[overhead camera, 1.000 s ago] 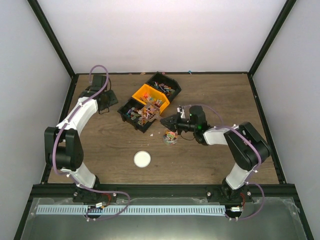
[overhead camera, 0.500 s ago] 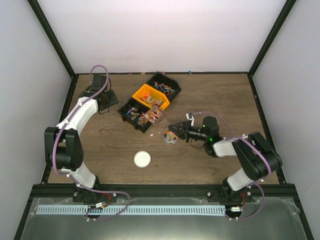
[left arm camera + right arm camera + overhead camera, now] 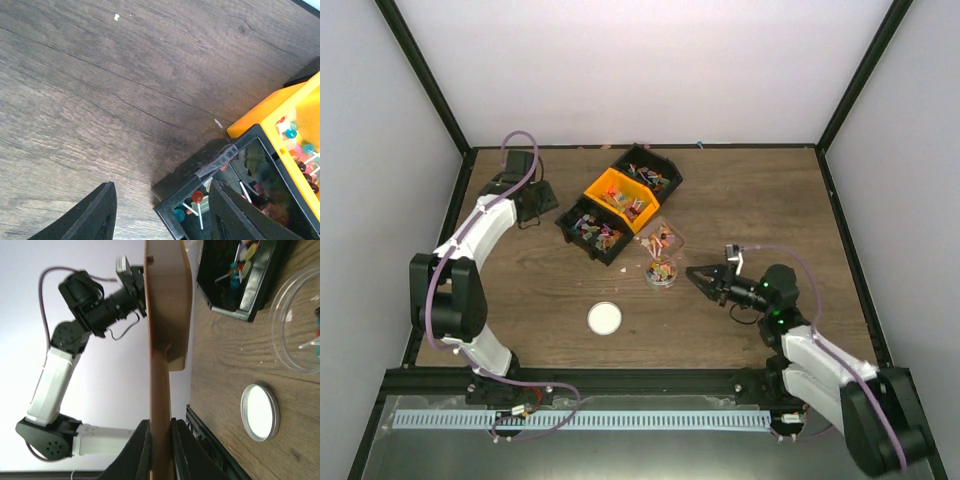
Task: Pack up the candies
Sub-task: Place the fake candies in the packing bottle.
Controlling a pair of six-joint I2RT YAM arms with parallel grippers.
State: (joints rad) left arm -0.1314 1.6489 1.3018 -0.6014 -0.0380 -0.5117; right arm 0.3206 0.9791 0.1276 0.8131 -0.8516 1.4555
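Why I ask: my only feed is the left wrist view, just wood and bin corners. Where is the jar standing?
Observer: The jar stands on the table, between the bins and the right arm's jaws.
Operator: Is its lid on?
Observer: No. The lid lies flat on the table, apart from the jar, to its left and toward the near edge.
Operator: Who has the scoop?
Observer: The right arm's jaws are shut on the brown scoop, whose bowl end sits on the bins' side of the jar.
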